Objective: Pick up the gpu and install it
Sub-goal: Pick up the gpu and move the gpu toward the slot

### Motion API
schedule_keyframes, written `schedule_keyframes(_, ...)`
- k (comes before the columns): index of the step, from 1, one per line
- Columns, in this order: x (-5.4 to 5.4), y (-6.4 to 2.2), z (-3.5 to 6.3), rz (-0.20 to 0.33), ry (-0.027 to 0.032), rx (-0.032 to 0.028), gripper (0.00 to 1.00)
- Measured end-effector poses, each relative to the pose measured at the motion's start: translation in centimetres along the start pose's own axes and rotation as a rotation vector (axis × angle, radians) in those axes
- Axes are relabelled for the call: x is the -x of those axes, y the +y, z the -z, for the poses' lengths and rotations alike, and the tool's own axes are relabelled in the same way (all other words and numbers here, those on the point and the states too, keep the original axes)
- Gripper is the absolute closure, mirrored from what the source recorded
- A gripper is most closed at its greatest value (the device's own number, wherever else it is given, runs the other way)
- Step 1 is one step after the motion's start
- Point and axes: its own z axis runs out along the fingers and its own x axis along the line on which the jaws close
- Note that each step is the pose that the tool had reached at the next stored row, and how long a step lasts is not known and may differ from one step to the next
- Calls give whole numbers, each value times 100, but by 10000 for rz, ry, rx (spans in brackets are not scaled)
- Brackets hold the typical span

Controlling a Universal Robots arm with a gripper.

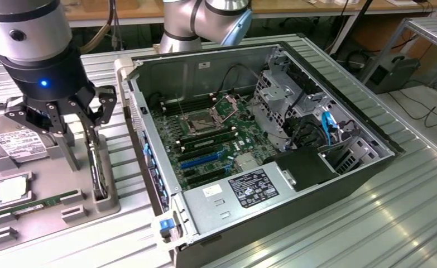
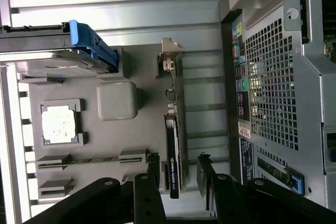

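The gpu point(image 1: 97, 167) is a thin black card standing on edge in a slot of the grey parts tray point(image 1: 54, 220), at the exterior view's left. In the wrist view the gpu point(image 2: 173, 135) shows edge-on, with its silver bracket point(image 2: 169, 59) at the far end. My gripper point(image 1: 84, 151) hangs straight over the card, open. Its two fingertips point(image 2: 153, 174) straddle the near end of the card without touching it. The open computer case point(image 1: 367, 167) lies beside the tray, its motherboard point(image 1: 211, 145) and blue expansion slots point(image 1: 200, 159) exposed.
The tray point(image 2: 107, 145) also holds a silver hard drive point(image 1: 17, 142), a processor point(image 1: 13, 190) and a green memory stick point(image 1: 39, 204). The case's perforated rear panel point(image 2: 273, 93) stands close beside the card. Drive cages and cables crowd the case's far side point(image 1: 300, 111).
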Motion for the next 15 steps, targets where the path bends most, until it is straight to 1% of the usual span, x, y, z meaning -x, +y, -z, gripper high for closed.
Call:
schedule_keyframes(2,-1,-1,-37,0,0,0,58)
schedule_keyframes(10,-7,-11,-283,1,0,0,58)
schedule_keyframes(15,-12,-16,-412,0,0,-1,58)
